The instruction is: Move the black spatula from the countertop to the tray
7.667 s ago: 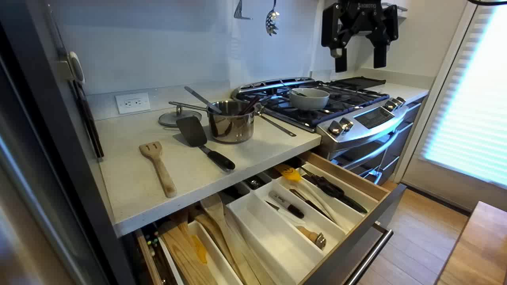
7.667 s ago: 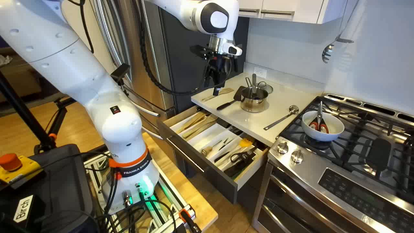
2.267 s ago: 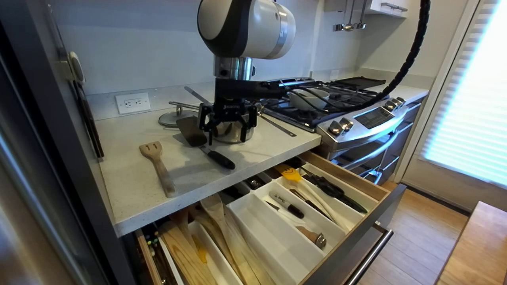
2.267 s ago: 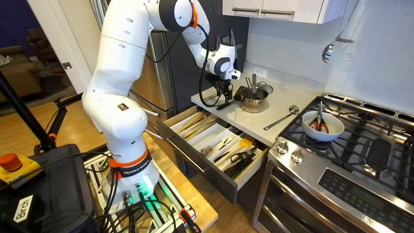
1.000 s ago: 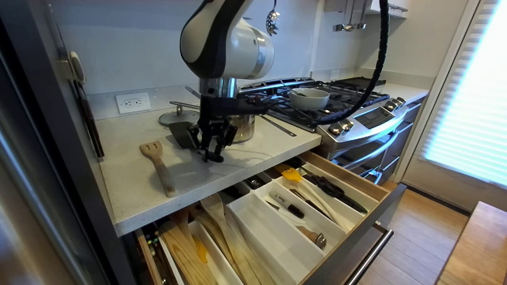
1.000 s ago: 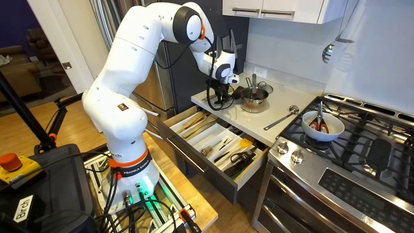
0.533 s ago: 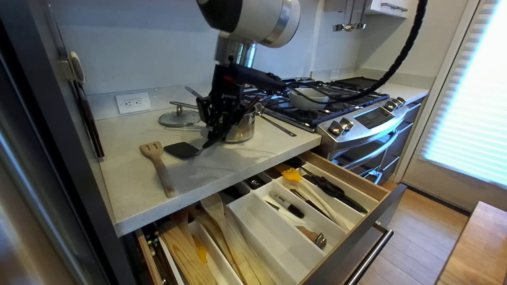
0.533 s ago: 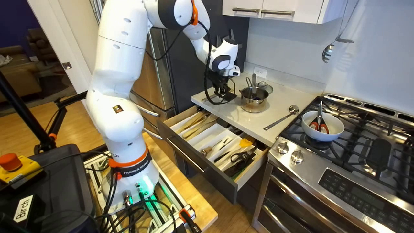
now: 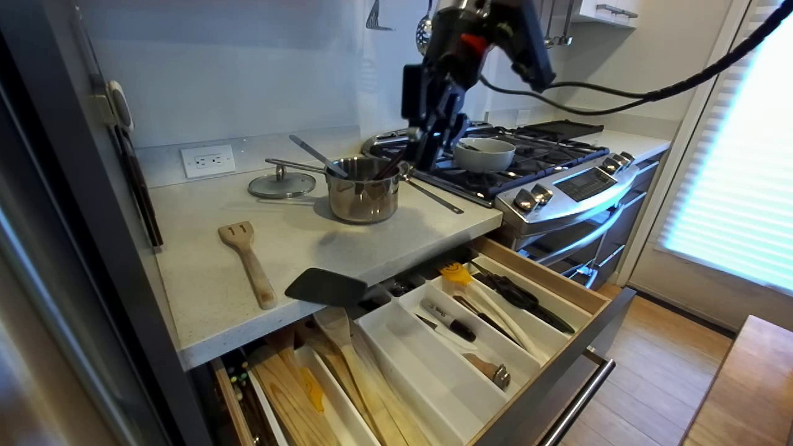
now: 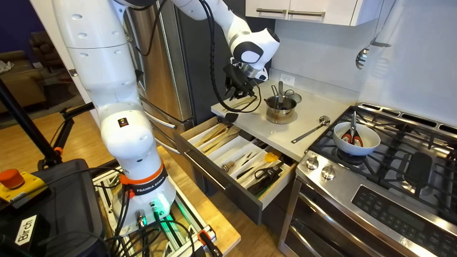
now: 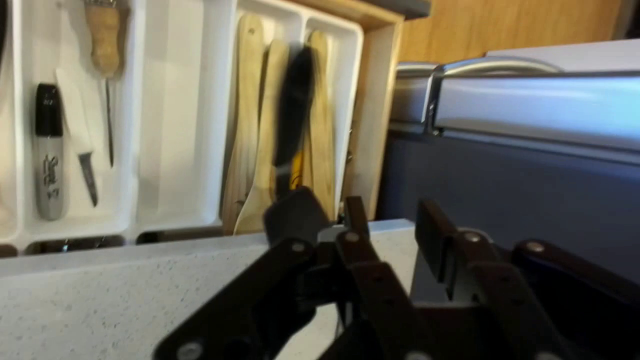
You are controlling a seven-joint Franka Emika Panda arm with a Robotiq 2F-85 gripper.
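Note:
The black spatula [image 9: 325,288] is out of my gripper. Its head is at the countertop's front edge in both exterior views [image 10: 230,117]. In the wrist view its head [image 11: 295,217] overlaps that edge and its blurred handle [image 11: 295,105] lies over wooden utensils in the drawer. I cannot tell whether it is at rest. The tray [image 9: 427,365], white with long compartments, sits in the open drawer; it also shows in the wrist view [image 11: 135,125]. My gripper [image 11: 392,215] is partly open, nothing between its fingers, above the pale countertop [image 9: 198,272]. In an exterior view it hangs higher [image 9: 424,152].
A light wooden slotted spatula [image 9: 248,260] lies on the countertop. Behind it are a steel pot [image 9: 362,192] with utensils and a glass lid [image 9: 282,184]. The stove with a white bowl [image 10: 357,141] stands beside the counter. A dark panel [image 11: 520,175] borders the counter's other end.
The spatula was lifted off the countertop in the shut gripper, turned and carried to the drawer side. Since half a second ago the gripper has opened, let it go and moved up and away.

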